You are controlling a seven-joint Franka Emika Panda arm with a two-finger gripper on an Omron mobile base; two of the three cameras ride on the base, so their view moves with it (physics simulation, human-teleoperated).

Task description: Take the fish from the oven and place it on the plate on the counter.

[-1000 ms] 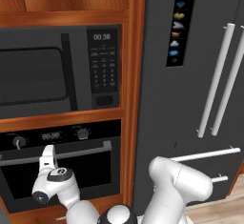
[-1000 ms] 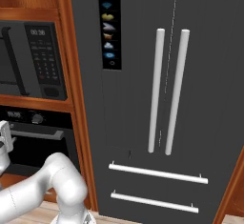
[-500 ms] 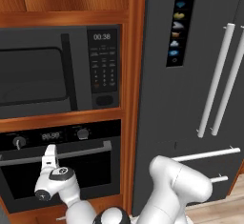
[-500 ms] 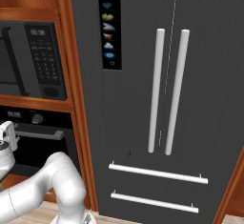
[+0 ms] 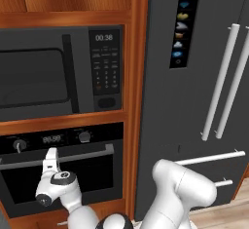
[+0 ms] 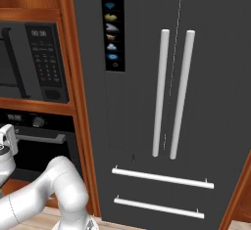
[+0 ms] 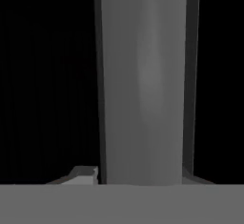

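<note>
The oven point(image 5: 63, 169) is closed, its dark door glass giving no sight of the racks or of anything inside, so the fish cannot be seen and its place cannot be told; plate and counter lie outside all three views. The gripper point(image 5: 50, 156) stands upright against the silver bar handle point(image 5: 87, 154) near its left part, seen in the left base view; in the right base view only a white piece of the hand shows at the left edge, just beside the handle's end point(image 6: 41, 137). The fingertips themselves are hidden behind the hand's white body, and in the hand view the handle point(image 7: 143, 82) runs as a broad grey band from top to bottom, very close to the lens, with black door on either side. Whether the fingers are apart or closed round the bar cannot be told. Compared with one second ago, the hand has slid a little to the right along the handle and the elbow sits slightly lower; the door is shut as before. Above, the microwave point(image 5: 58, 72) and, to the right, the fridge point(image 5: 194, 91) are unchanged.
</note>
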